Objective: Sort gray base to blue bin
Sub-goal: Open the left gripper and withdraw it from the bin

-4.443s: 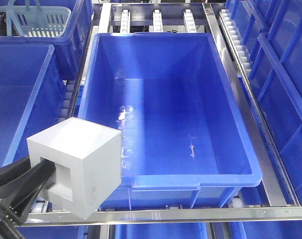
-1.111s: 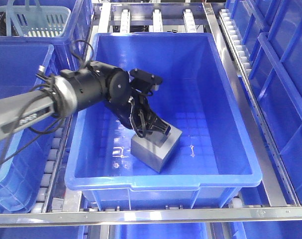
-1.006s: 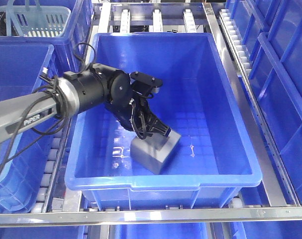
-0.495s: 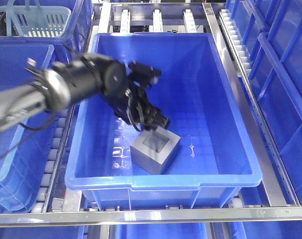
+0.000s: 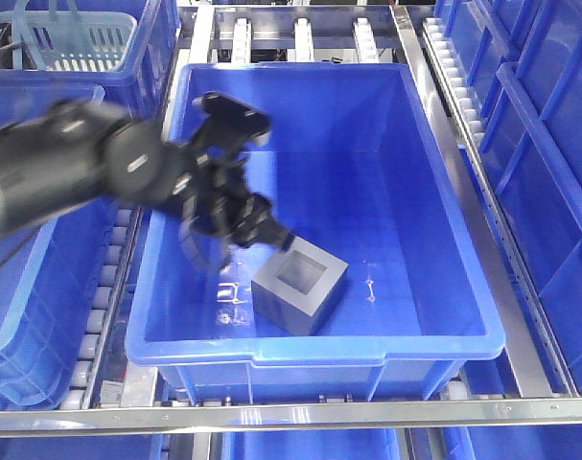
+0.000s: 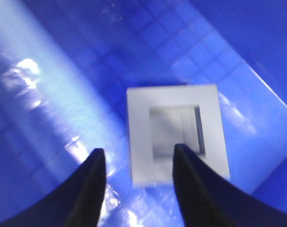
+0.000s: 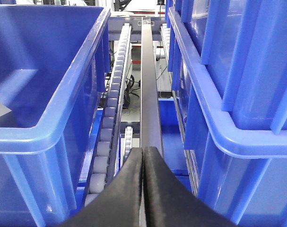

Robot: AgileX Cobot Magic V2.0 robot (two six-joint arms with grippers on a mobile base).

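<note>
Gray base [image 6: 176,132] lies below open, empty tool [image 6: 138,163].

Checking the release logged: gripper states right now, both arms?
Left gripper: open, empty, above the gray base, which sits in the blue bin.
Right gripper: closed, holding nothing, over the roller rail.

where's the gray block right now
In the front view the gray block sits on the floor of the blue bin, near its front wall, opening up, just below the open left gripper.
</note>
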